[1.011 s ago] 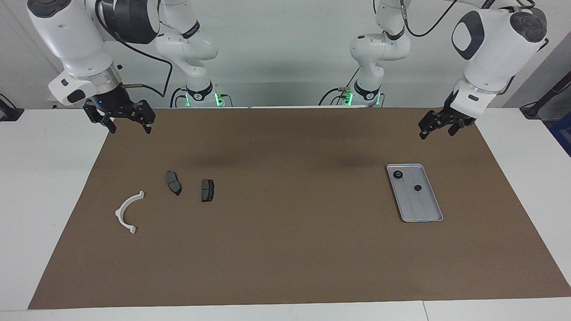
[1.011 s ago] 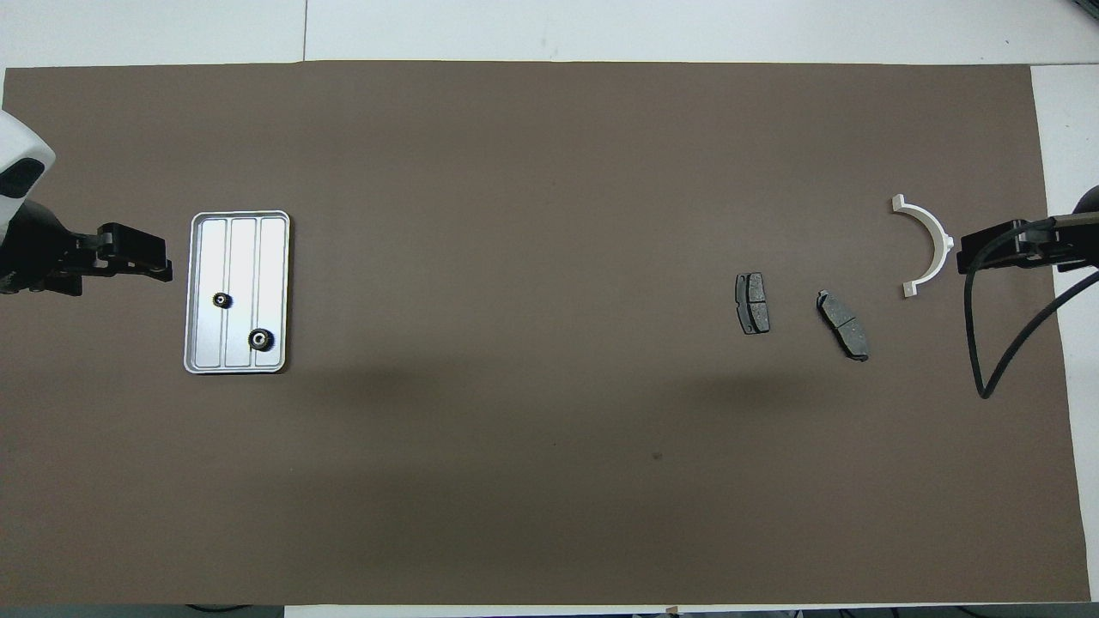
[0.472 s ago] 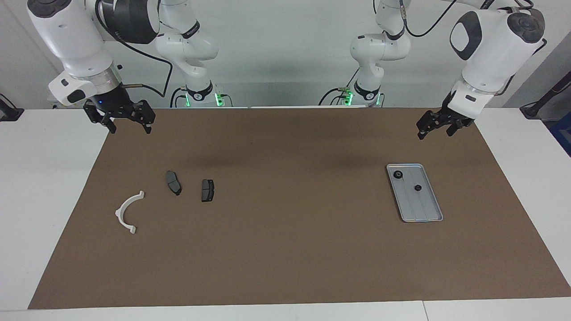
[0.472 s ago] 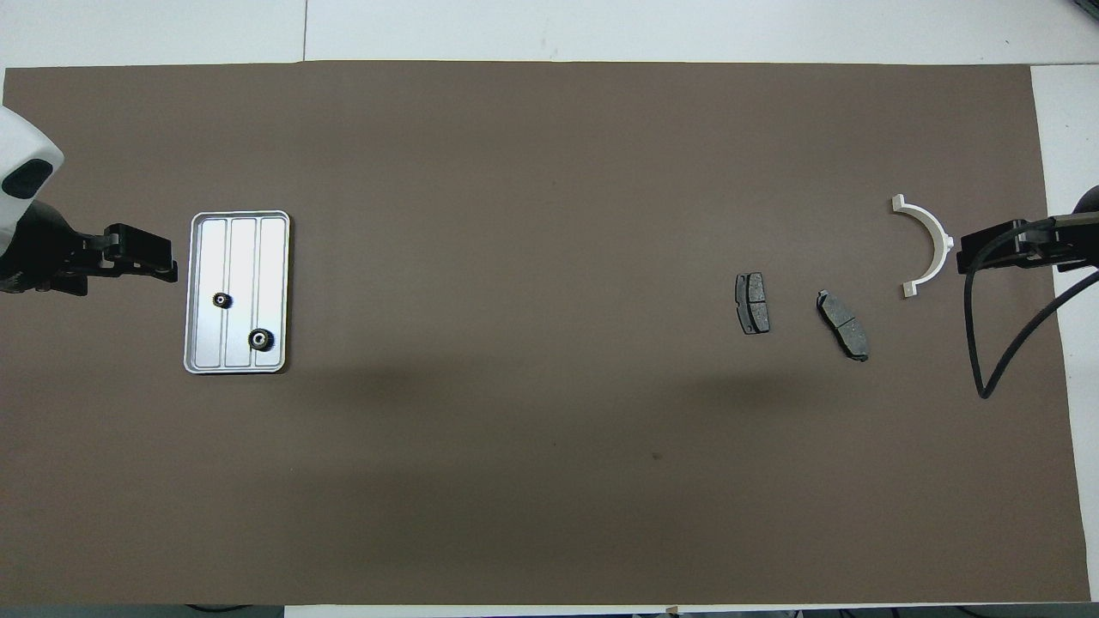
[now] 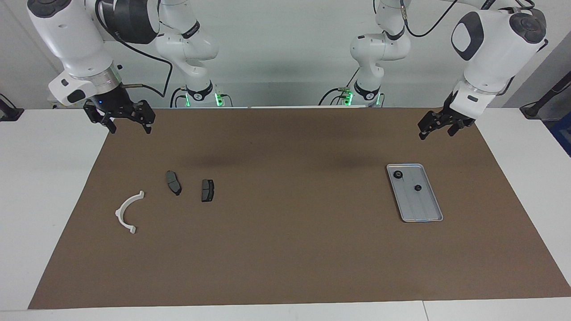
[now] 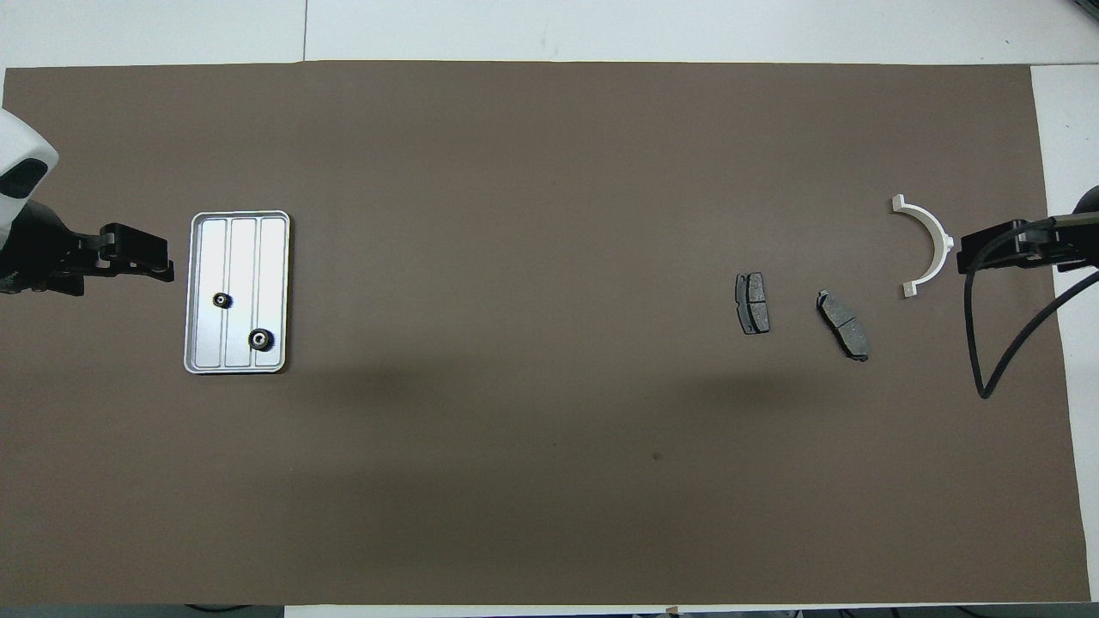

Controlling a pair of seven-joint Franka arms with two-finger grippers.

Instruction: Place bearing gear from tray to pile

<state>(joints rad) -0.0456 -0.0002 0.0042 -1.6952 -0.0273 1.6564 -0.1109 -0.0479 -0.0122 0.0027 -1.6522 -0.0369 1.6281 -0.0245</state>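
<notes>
The silver tray (image 5: 421, 209) (image 6: 242, 249) lies on the brown mat toward the left arm's end. Two small black gears rest in it, the larger one (image 5: 397, 174) (image 6: 260, 340) nearer to the robots than the smaller one (image 5: 417, 187) (image 6: 221, 299). The pile is a white half-ring bracket (image 5: 128, 212) (image 6: 927, 245) and two dark brake pads (image 5: 173, 183) (image 5: 207, 190) toward the right arm's end. My left gripper (image 5: 436, 133) (image 6: 163, 262) hangs open and empty over the mat beside the tray. My right gripper (image 5: 130, 129) (image 6: 963, 253) hangs open and empty over the mat's edge beside the bracket.
The brown mat (image 5: 285, 249) covers most of the white table. A black cable (image 6: 996, 343) loops down from the right arm over the mat's end, beside the pile.
The left arm swayed slightly toward the tray and back, ending about where it started. The right arm, the gears and the pile have not moved.
</notes>
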